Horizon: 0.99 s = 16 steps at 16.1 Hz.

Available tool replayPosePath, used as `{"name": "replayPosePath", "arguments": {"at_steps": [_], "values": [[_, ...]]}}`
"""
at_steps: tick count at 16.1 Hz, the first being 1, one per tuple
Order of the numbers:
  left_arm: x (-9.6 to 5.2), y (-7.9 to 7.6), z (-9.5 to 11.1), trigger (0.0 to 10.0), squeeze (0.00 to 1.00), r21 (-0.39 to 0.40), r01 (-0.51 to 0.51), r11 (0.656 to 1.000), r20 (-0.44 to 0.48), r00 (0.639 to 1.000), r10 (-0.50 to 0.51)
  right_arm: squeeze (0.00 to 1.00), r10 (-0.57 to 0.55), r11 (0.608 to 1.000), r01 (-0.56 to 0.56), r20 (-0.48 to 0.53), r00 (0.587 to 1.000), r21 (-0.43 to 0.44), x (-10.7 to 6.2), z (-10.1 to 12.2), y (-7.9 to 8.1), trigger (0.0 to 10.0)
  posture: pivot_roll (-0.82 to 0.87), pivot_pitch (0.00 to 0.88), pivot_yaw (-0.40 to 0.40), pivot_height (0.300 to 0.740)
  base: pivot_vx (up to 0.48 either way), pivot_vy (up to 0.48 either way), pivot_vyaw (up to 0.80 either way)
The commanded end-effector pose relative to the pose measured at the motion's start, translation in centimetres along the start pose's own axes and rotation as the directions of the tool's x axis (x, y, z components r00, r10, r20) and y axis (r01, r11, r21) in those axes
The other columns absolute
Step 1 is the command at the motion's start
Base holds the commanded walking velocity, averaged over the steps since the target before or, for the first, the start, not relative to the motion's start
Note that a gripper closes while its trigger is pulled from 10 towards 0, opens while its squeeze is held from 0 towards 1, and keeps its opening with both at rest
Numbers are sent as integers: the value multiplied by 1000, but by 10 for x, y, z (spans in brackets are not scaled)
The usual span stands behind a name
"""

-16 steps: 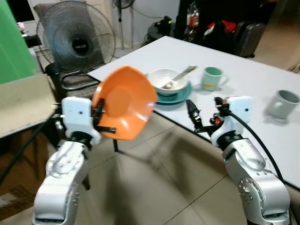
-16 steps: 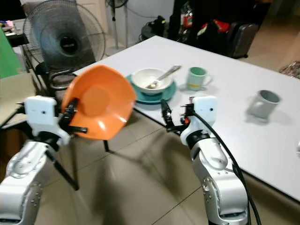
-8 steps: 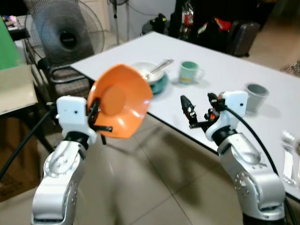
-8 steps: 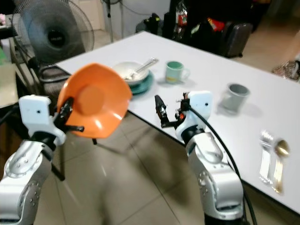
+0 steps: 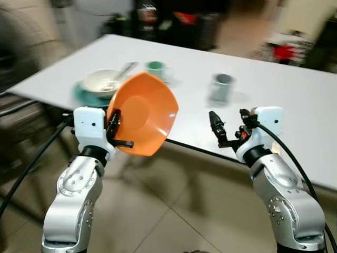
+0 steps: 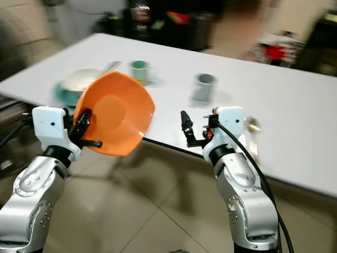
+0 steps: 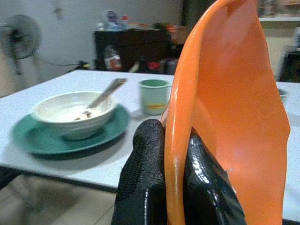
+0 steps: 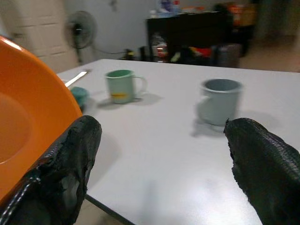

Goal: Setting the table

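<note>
The left hand (image 5: 117,132) pinched the rim of an orange bowl (image 5: 145,114), holding it tilted in the air before the white worktop (image 5: 295,100). The right hand (image 5: 229,129) hovered beside the worktop's edge, fingers spread and empty, near a grey mug (image 5: 221,87).

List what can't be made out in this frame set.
- White bowl contents: head views blurred by camera motion; in the left wrist view too soft to tell what the pale bits by the spoon are.
- Green plate: cut off by the orange bowl in the head views.
- Green mug marking: too small and blurred.
- Table far right: cut off by the frame edge.
- Background clutter: blurred.
</note>
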<state>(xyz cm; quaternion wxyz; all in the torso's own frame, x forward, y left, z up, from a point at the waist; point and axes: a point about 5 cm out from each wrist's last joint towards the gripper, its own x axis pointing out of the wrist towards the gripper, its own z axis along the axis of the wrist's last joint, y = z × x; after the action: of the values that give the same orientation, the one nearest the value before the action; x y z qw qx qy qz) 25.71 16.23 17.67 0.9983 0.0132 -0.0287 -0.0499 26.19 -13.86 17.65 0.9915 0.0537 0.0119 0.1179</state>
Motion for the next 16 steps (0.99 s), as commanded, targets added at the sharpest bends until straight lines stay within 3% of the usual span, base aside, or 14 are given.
{"name": "replayPosePath", "arguments": {"at_steps": [1, 3, 6, 12, 16], "values": [[-4, 3, 7, 10000, 0, -3, 0, 1000, 41, 999, 0, 0, 21, 1000, -21, 2, 1000, -10, 2, 2, 4, 10000, -110, 0, 7, 740, 0, 0, -800], [-8, 4, 4, 10000, 0, -13, -3, 1000, 35, 999, 4, 0, 26, 1000, -26, -5, 1000, -9, 1, -1, 6, 10000, -91, 0, 4, 740, 0, 0, -800], [-10, 8, 6, 10000, 0, -35, -19, 999, 47, 999, 21, 0, 51, 998, -51, -8, 999, -21, 6, -2, 10, 10000, -81, 0, -7, 740, 0, 0, 0], [-15, 8, 5, 10000, 0, -45, -37, 998, 49, 998, 39, 0, 67, 997, -68, -25, 997, -33, 7, -3, 6, 10000, -74, 0, -46, 740, 291, 0, 0], [-14, 8, 5, 10000, 0, -46, -25, 999, 53, 998, 28, 0, 62, 998, -63, -26, 998, -29, 6, -3, 4, 10000, -86, 0, -43, 740, 347, 0, -738]]}}
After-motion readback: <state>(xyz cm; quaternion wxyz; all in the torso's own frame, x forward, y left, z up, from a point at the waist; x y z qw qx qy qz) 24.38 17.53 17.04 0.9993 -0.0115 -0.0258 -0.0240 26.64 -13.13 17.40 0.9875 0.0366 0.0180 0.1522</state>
